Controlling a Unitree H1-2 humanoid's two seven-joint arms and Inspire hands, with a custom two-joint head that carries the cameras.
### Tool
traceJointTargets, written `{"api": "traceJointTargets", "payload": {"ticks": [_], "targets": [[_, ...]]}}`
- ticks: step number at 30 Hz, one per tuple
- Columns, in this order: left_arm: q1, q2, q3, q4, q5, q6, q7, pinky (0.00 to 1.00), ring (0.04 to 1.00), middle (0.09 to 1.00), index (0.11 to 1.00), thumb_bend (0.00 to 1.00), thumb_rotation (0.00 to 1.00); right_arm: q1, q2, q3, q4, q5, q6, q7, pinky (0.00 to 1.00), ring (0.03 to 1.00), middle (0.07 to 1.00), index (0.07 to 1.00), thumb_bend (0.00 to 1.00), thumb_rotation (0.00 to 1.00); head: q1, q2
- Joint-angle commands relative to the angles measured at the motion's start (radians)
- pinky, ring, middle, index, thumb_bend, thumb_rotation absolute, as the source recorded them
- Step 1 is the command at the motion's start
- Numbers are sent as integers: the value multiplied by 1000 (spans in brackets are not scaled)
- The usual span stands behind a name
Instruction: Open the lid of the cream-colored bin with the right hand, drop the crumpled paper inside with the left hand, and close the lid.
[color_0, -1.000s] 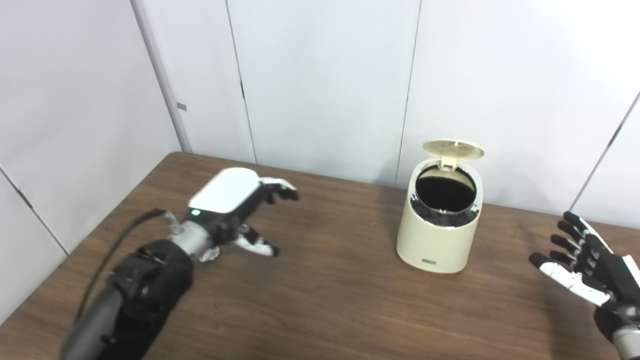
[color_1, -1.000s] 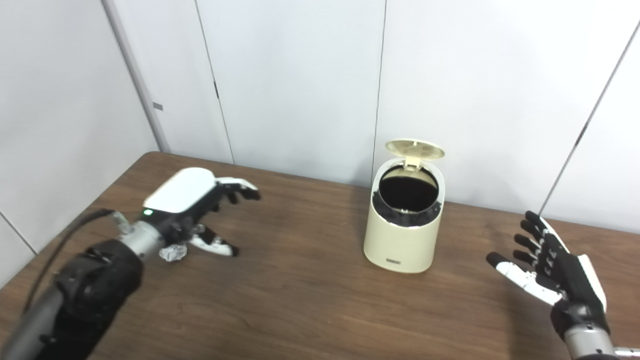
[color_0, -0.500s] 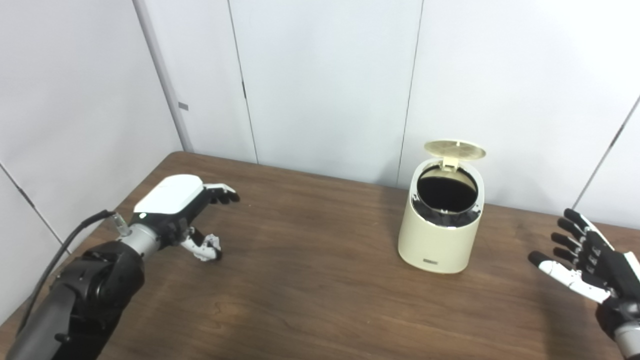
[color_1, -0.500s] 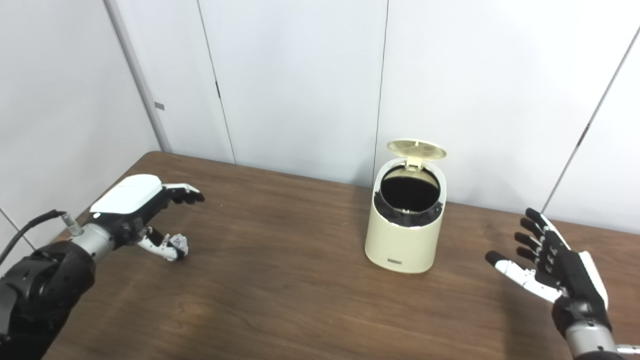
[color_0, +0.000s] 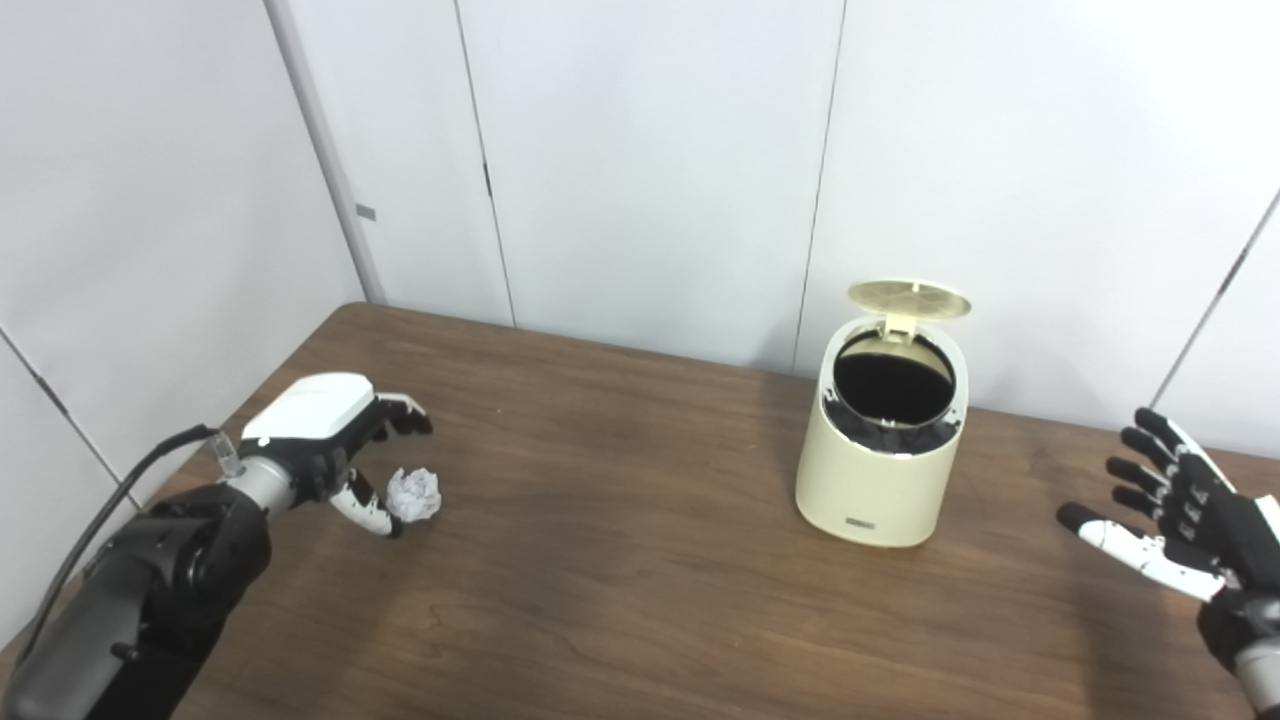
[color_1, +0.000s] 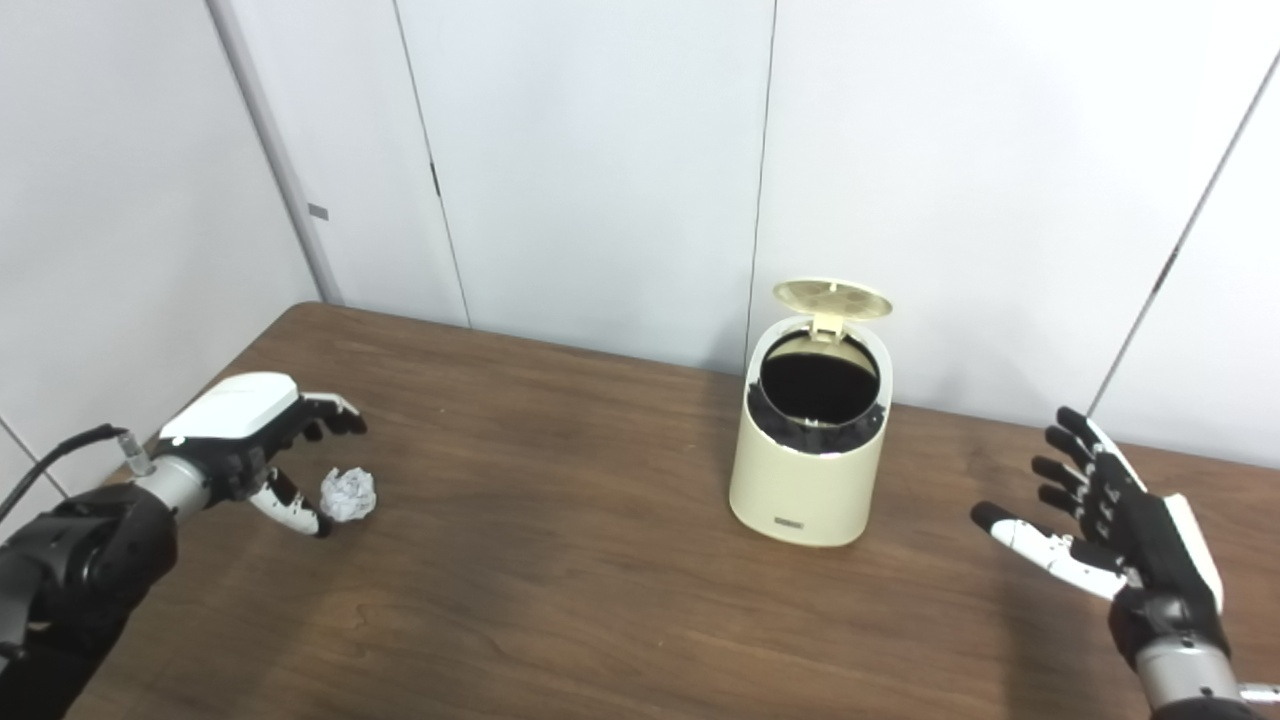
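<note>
Bin (color_0: 880, 480) label (color_0: 859, 522): unreadable.

Bin (color_0: 880, 470) interior dark, contents indiscernible

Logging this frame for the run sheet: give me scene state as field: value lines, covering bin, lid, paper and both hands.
bin: cream-colored bin, upright on the wooden table, dark liner inside
lid: lid raised, opening uncovered
paper: crumpled paper lying on the table, far left of the bin
left hand: left hand open, over and beside the paper, not gripping it
right hand: right hand open, fingers spread, right of the bin, clear of it
task state: lid open; paper not picked up
</note>
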Motion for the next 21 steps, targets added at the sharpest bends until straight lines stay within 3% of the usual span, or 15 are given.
{"api": "traceJointTargets", "payload": {"ticks": [1,5,8,12,21], "targets": [[-33,30,7,30,-1,-48,71,618,717,750,749,896,0,-40,-13,-7,-35,5,-9,-2,817,862,913,923,487,132,1,2],[-41,33,-15,134,11,-140,161,594,687,722,737,908,0,-41,-6,-9,-38,6,-1,-7,814,856,909,919,494,141,1,2],[-44,25,-20,157,-5,-176,195,565,664,714,733,912,0,-39,-6,-7,-38,5,-3,-7,813,854,908,919,500,152,-1,3],[-51,25,-37,181,12,-179,210,563,660,721,742,904,0,-37,-8,-8,-40,7,-3,-5,825,863,911,921,501,152,-1,5],[-62,4,-50,161,-32,-110,161,592,690,749,765,858,0,-37,-11,-7,-47,2,3,-5,828,867,916,927,484,110,-6,11]]}}
